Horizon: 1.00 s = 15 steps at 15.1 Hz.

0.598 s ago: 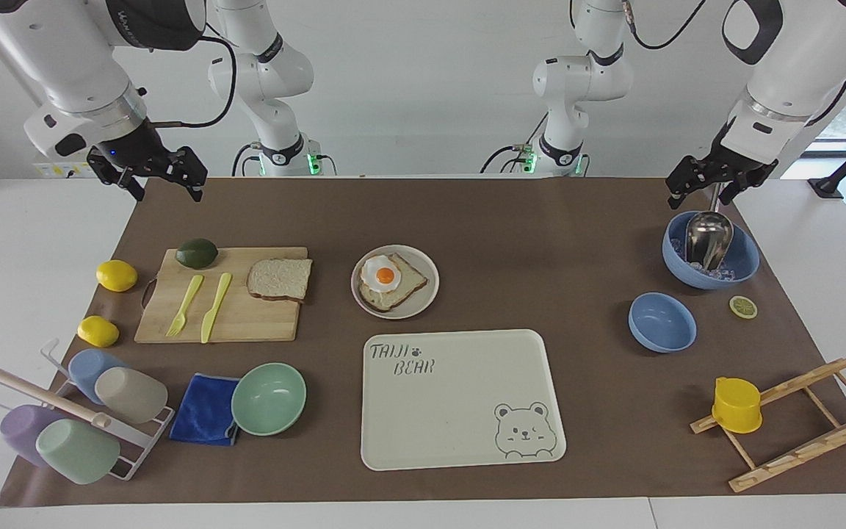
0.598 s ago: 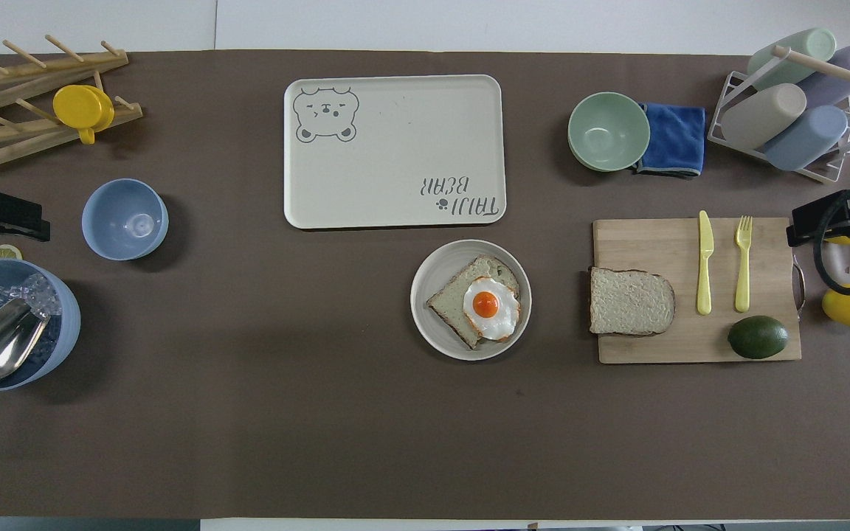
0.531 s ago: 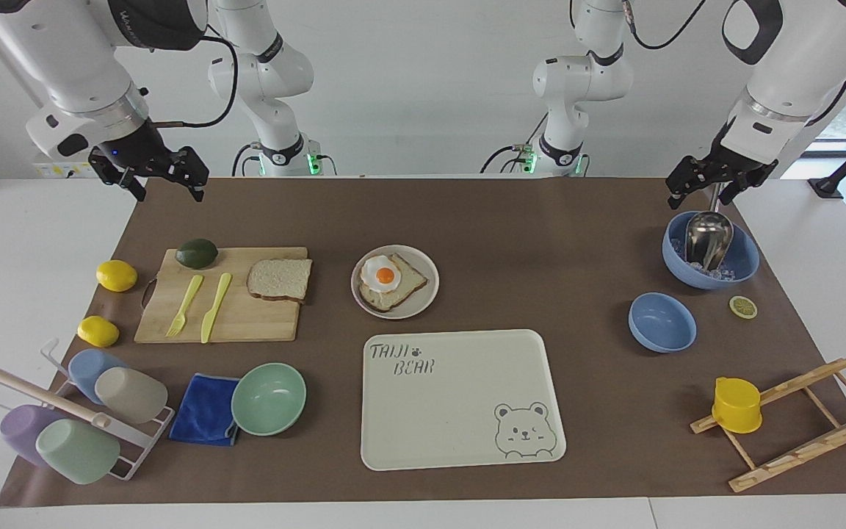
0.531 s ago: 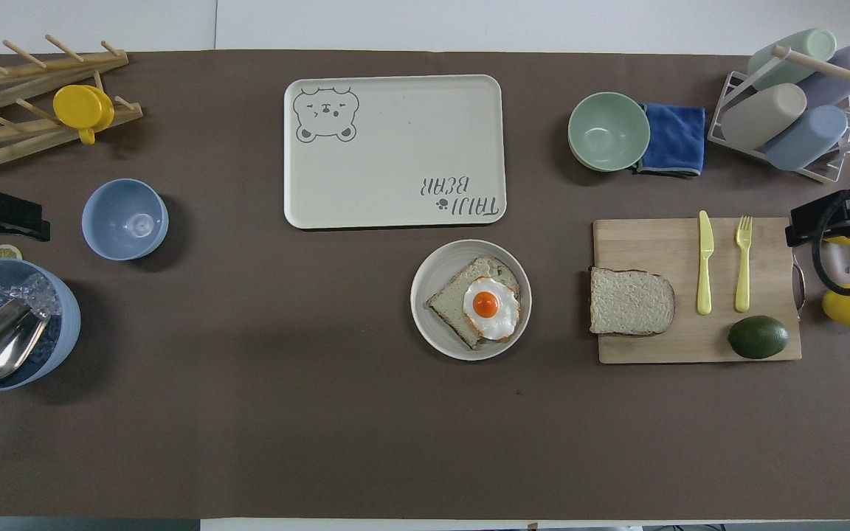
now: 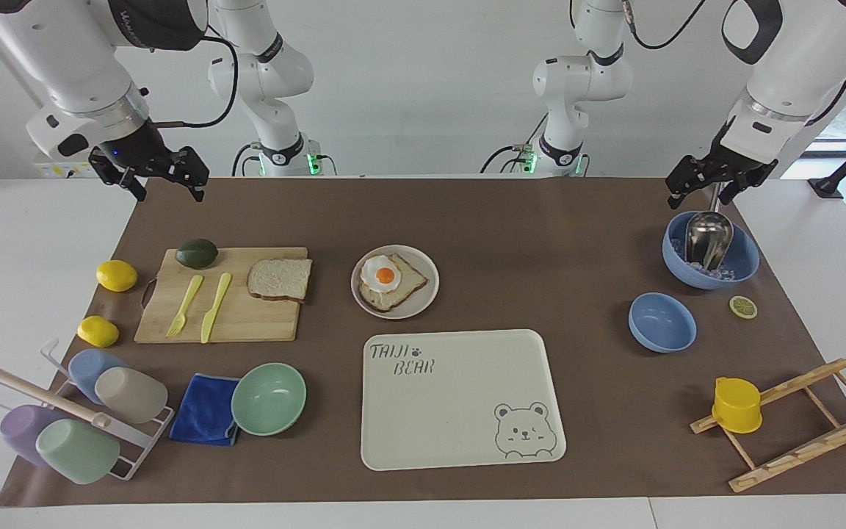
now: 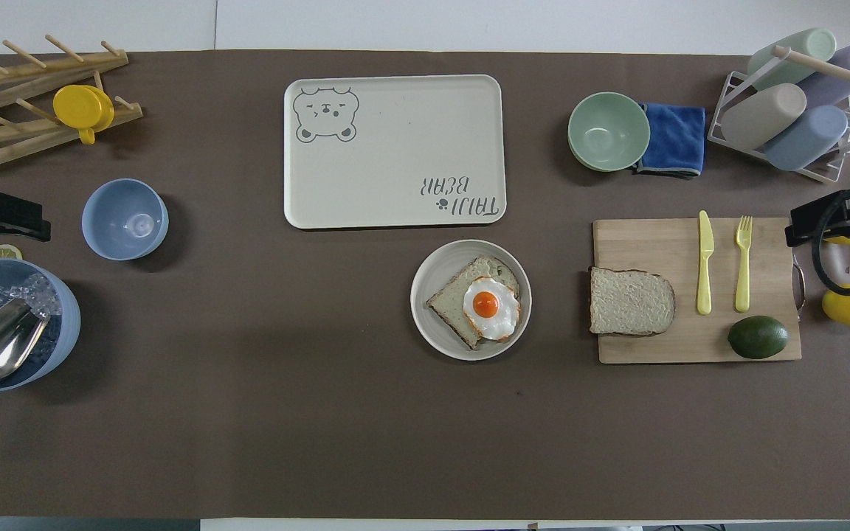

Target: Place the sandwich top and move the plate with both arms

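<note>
While both end effectors hang open and empty, right end effector [image 5: 162, 176] and left end effector [image 5: 713, 180], no step is started. Squarish brown wholemeal sandwich top [image 5: 280, 279] lies on wooden cutting board [image 5: 247, 316] beside round beige-grey plate [image 5: 423, 294]. Next: right arm descends on the slice.

left claw [image 5: 709, 189] open, right claw [image 5: 166, 184] open, both raised

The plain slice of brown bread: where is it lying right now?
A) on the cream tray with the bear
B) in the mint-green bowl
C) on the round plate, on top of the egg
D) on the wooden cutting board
D. The plain slice of brown bread lies flat on the wooden cutting board, at the board's end beside the plate, with the yellow knife and fork also on the board.
</note>
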### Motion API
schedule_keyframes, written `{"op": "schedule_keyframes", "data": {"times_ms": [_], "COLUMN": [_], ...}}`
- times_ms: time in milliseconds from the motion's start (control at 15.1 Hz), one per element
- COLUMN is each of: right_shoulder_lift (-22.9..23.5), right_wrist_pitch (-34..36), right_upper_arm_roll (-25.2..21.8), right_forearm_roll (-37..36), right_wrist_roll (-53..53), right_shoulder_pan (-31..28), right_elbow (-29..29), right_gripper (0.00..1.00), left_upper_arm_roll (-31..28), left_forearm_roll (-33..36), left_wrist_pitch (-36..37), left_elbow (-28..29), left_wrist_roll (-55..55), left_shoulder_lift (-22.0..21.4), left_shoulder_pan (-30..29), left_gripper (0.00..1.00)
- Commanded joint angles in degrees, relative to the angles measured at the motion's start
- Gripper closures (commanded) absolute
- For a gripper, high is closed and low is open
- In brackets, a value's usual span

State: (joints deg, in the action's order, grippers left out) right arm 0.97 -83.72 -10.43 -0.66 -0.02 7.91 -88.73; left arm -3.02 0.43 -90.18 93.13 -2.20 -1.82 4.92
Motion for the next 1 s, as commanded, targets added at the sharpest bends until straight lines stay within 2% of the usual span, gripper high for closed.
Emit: {"op": "schedule_keyframes", "data": {"times_ms": [0,199,332,398,531,730,929], "right_shoulder_lift": [-0.9,-1.6,-2.3,-1.8,2.3,9.3,16.5], "right_wrist_pitch": [-1.4,0.0,-5.9,-6.5,-7.3,-9.0,-9.9], "right_upper_arm_roll": [0.1,0.7,1.0,1.1,2.2,3.2,3.8], "right_forearm_roll": [1.0,0.6,-0.3,-3.0,-8.4,-13.2,-18.0], "right_wrist_roll": [0.9,-2.9,-3.7,-1.4,7.0,15.0,26.1], "right_shoulder_pan": [-0.3,1.1,2.9,5.3,9.8,13.7,21.1], "right_elbow": [-1.8,-2.5,-6.3,-7.1,-7.1,-6.7,-6.3], "right_gripper": [0.0,0.0,0.0,0.0,0.0,0.0,0.0], "left_upper_arm_roll": [-0.1,-0.2,-0.2,-0.2,-0.2,-0.2,-0.2], "left_forearm_roll": [0.6,0.6,0.6,0.6,0.6,0.6,0.6], "left_wrist_pitch": [0.7,0.7,0.7,0.7,0.8,1.0,1.0], "left_elbow": [-0.3,-0.2,-0.2,-0.2,-0.2,-0.1,-0.1], "left_wrist_roll": [0.2,0.1,0.3,0.4,0.4,0.0,0.0], "left_shoulder_lift": [-0.6,-0.6,-0.6,-0.6,-0.6,-0.7,-0.8], "left_shoulder_pan": [0.4,0.4,0.3,-0.1,-0.1,0.4,0.4], "left_gripper": [0.0,0.0,0.0,0.0,0.0,0.0,0.0]}}
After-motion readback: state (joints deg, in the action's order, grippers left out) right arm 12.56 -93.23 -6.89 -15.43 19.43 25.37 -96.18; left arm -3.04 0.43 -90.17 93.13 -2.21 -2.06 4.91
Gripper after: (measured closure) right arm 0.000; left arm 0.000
